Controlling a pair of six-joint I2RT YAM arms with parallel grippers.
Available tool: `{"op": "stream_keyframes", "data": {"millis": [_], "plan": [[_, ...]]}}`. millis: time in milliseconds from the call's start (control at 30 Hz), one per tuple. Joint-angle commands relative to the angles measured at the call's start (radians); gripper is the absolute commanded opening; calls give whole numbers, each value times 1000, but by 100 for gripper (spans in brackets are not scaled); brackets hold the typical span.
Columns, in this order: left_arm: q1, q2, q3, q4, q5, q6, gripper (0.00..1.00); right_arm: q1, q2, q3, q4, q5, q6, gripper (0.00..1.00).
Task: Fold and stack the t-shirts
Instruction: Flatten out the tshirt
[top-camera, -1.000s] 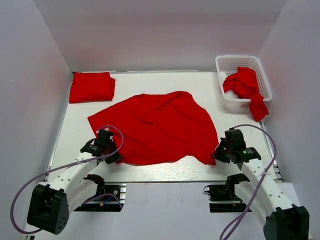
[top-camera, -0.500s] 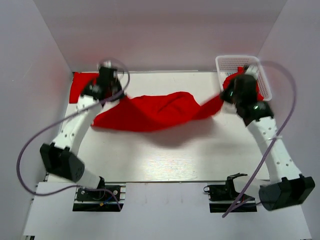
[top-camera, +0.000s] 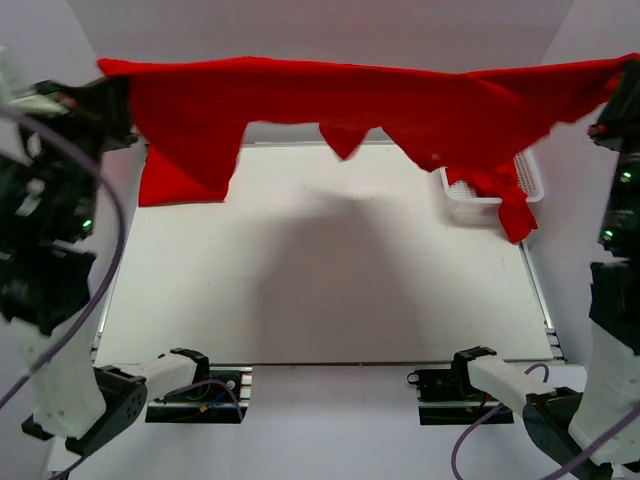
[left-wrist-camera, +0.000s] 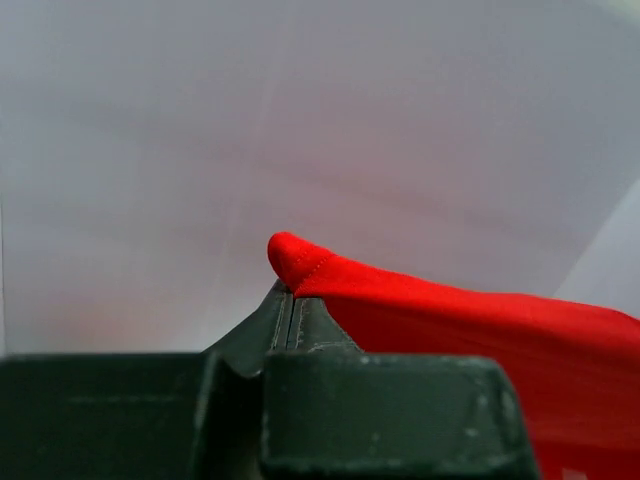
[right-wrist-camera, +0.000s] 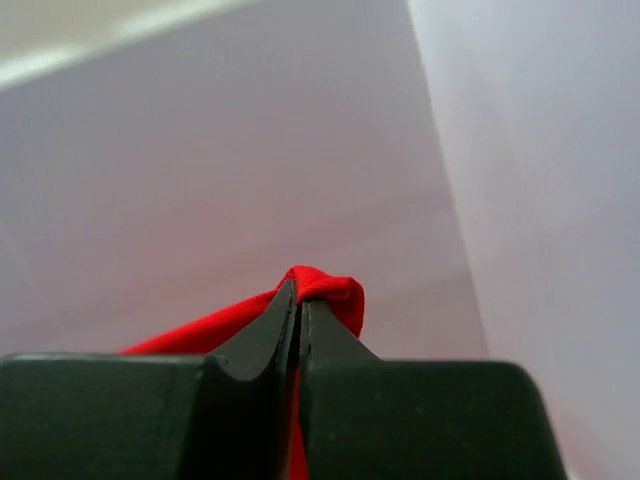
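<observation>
We hold 1 red t-shirt (top-camera: 330, 100) stretched high above the desk (top-camera: 330, 300), with our left pincer (left-wrist-camera: 289, 298) and right pincer (right-wrist-camera: 298, 295) each clamped on a hemmed corner. It looks light, limp and sagging, so the corners seem the surest hold. A folded t-shirt (top-camera: 160, 190) lies far left, and a crumpled t-shirt (top-camera: 512, 215) drapes from the basket (top-camera: 533, 178).

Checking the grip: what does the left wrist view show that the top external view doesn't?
Left wrist only: the left gripper shut on a stitched corner of the held t-shirt, close up. Top external only: that shirt stretched across to the right gripper, a folded t-shirt, the basket holding another t-shirt. Both: the held t-shirt's red fabric at the left gripper.
</observation>
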Motion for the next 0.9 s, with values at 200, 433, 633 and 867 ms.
{"op": "stream_keyframes", "data": {"millis": [200,433,633,867], "plan": [[5,-94,104,4,84,79,0,0,-117,147,157,88,-195,0],[5,-162,94,4,144,69,0,0,-166,166,158,68,-220,0],[5,-173,-140,59,127,-4,0,3,-159,-100,221,141,-228,0],[5,-154,-665,122,-72,-153,0,-2,-72,-582,433,289,-146,0]]}}
